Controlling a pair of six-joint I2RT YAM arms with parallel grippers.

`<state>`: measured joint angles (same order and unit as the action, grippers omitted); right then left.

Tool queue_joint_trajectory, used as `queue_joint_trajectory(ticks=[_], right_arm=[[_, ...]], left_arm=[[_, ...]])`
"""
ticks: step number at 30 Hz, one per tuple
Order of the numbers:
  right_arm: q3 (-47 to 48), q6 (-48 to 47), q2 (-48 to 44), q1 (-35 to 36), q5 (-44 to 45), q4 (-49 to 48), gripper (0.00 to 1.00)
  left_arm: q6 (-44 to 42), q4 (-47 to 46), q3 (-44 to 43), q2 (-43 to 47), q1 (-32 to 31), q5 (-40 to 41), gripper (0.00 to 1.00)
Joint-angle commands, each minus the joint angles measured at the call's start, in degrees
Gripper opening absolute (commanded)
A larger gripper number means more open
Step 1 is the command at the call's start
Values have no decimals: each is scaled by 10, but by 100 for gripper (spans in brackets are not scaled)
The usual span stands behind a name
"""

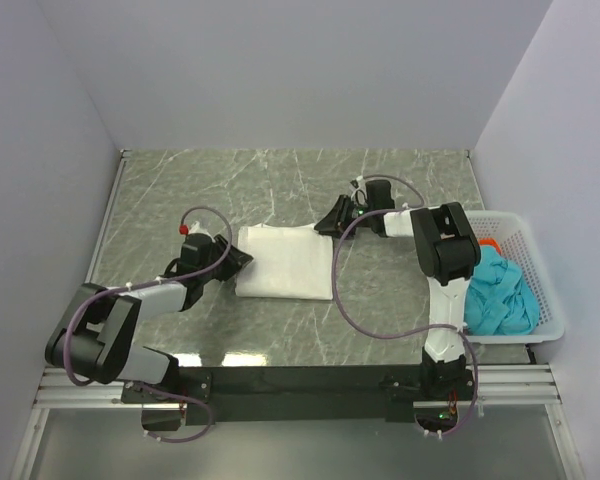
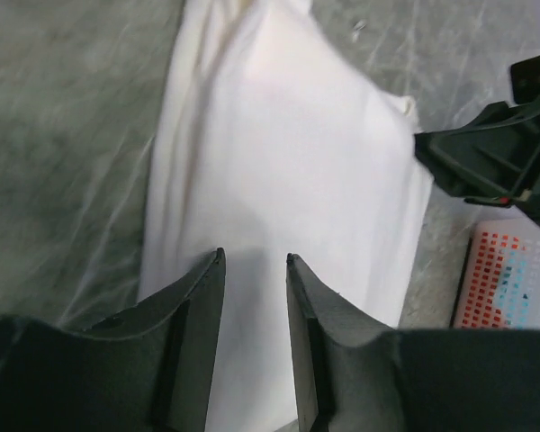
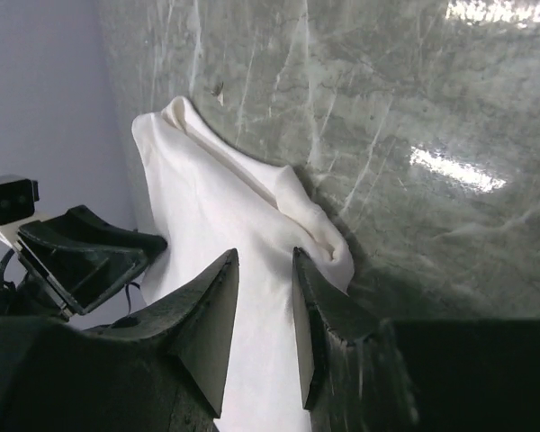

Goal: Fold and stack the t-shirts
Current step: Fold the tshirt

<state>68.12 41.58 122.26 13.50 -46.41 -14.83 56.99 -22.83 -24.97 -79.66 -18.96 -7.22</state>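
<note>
A white t-shirt [image 1: 285,262] lies folded into a rectangle on the marble table, print hidden. My left gripper [image 1: 242,262] sits at its left edge; in the left wrist view the gripper [image 2: 255,259] is open over the flat white cloth [image 2: 279,153], nothing pinched. My right gripper [image 1: 325,226] is at the shirt's far right corner; in the right wrist view it [image 3: 265,254] is open just above the cloth [image 3: 225,207], beside a bunched fold [image 3: 328,243]. A teal t-shirt [image 1: 500,290] fills the basket, with a bit of red-orange t-shirt [image 1: 490,243] behind it.
A white plastic mesh basket [image 1: 540,270] stands at the table's right edge, also showing in the left wrist view as the basket [image 2: 513,279]. Grey walls close in the table on the left, back and right. The arm bases sit on the black rail [image 1: 300,382] in front.
</note>
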Motion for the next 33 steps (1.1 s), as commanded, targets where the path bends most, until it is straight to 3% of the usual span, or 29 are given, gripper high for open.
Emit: queue_joint_trajectory(ticks=[1, 6, 11, 16, 24, 29, 33], right_arm=[[-1, -24, -19, -1, 11, -2, 38], [-36, -20, -115, 0, 10, -5, 38], [-100, 24, -198, 48, -29, -74, 38], [-129, 67, -216, 140, -23, -129, 38], [-147, 139, -112, 217, -3, -237, 35], [-147, 125, -11, 209, -1, -234, 29], [-142, 119, 15, 190, 1, -221, 26]], left_arm=[[13, -56, 10, 21, -1, 5, 40], [-21, 37, -11, 109, -1, 25, 47], [-31, 85, -15, 171, -13, -8, 49], [0, -17, 52, 172, -25, -55, 49], [42, -106, 100, 69, -24, -50, 35], [70, -131, 140, 31, -24, -11, 33], [73, -122, 162, 28, -20, 12, 31]])
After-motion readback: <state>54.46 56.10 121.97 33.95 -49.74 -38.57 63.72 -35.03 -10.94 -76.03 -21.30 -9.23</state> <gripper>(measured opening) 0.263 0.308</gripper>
